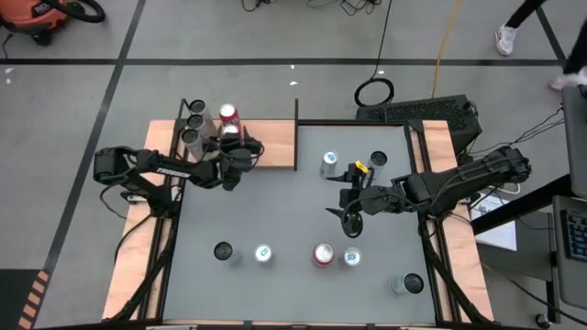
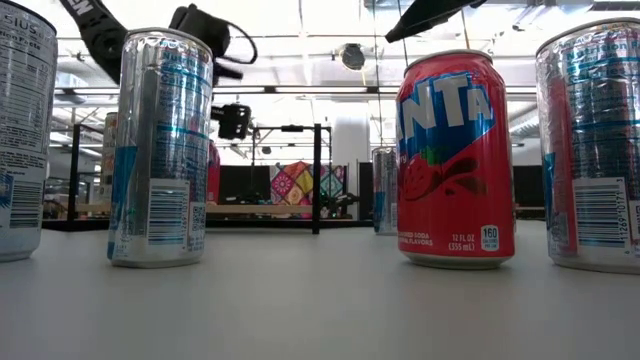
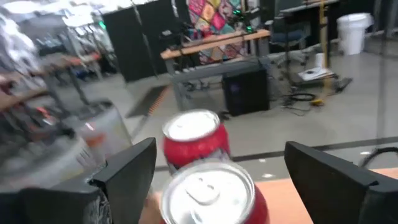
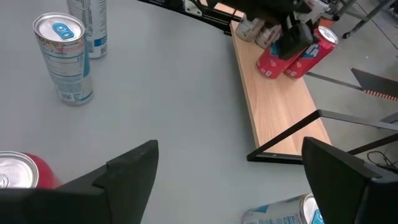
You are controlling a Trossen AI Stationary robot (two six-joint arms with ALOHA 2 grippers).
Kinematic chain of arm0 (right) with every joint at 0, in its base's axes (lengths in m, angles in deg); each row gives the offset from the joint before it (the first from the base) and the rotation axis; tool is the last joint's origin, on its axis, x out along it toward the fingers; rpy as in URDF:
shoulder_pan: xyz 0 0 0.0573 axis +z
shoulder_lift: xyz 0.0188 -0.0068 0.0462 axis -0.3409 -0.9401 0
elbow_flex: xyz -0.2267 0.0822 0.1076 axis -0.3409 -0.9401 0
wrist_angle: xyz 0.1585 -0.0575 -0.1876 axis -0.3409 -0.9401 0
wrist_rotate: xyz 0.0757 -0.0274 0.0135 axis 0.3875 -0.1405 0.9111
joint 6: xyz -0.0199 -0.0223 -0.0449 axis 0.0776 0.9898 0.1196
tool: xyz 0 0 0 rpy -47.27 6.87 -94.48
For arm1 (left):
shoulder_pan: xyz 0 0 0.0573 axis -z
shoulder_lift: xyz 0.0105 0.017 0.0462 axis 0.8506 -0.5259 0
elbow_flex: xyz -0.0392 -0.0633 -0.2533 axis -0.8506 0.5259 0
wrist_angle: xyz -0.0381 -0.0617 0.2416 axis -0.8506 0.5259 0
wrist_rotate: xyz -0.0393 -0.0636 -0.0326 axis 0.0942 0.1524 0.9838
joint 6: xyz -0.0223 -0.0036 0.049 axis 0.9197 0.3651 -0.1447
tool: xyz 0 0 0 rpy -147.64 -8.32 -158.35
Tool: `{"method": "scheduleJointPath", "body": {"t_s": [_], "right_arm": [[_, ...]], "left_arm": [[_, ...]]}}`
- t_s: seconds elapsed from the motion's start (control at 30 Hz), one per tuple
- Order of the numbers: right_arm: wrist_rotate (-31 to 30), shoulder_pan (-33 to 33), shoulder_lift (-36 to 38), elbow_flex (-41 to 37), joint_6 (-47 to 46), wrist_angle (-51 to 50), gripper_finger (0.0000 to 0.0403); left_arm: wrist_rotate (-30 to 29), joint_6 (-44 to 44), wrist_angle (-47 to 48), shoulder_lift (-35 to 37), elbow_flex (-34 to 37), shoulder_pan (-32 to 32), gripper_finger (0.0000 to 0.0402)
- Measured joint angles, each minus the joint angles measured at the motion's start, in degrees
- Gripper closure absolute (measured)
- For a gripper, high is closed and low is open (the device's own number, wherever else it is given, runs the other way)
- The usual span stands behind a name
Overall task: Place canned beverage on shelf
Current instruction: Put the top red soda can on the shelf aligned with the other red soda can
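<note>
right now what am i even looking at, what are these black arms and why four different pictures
These are two robot arms at a grey table, each ending in two fingers. One picture looks straight down, one sits at table height among the cans, and one camera rides on each wrist.

The left gripper is at the wooden shelf, fingers open around a red can standing there, with another red can behind it and silver cans beside them. Nothing is held.

The right gripper hangs open over mid-table, holding nothing. More cans stand on the table, including a red strawberry soda.
</note>
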Motion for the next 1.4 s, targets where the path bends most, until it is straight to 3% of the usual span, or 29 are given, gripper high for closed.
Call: {"method": "scheduleJointPath", "body": {"t_s": [0.13,0.23,0.43,0.53,0.63,0.8,0.97,1.07,1.4], "right_arm": [[0.0,0.0,0.0,0.0,-0.3,-0.1,0.0074],[0.0,0.0,0.0,0.0,-0.5,-0.6,0.0074],[0.0,0.0,0.0,0.0,-0.4,-1.1,0.0074],[0.0,0.0,0.0,0.0,-0.4,-1.1,0.0074],[0.0,0.0,0.0,0.0,-0.7,-1.3,0.0074],[3.0,0.0,0.0,0.0,-2.2,-1.7,0.0074],[4.6,0.0,0.0,0.0,-3.1,-1.3,0.0074],[4.5,0.0,0.0,0.0,-3.5,-0.8,0.0074],[4.4,0.0,0.0,0.0,-3.5,1.3,0.0074]], "left_arm": [[-6.1,-10.6,-0.1,0.0,-4.0,1.5,0.0052],[-7.2,-16.6,0.2,1.0,-7.1,4.5,0.0052],[-6.7,-17.3,-0.1,2.6,-12.1,13.4,0.0058],[-2.1,-10.9,2.6,2.1,-11.6,15.8,0.0076],[3.2,1.8,10.7,1.7,-11.2,17.4,0.0100],[1.6,24.2,30.5,-0.1,-11.1,19.4,0.0146],[1.8,39.4,42.0,-2.5,-11.1,18.1,0.0187],[3.1,44.1,44.9,-4.3,-11.2,16.4,0.0206],[7.0,47.5,44.4,-12.6,-11.2,10.1,0.0252]]}}
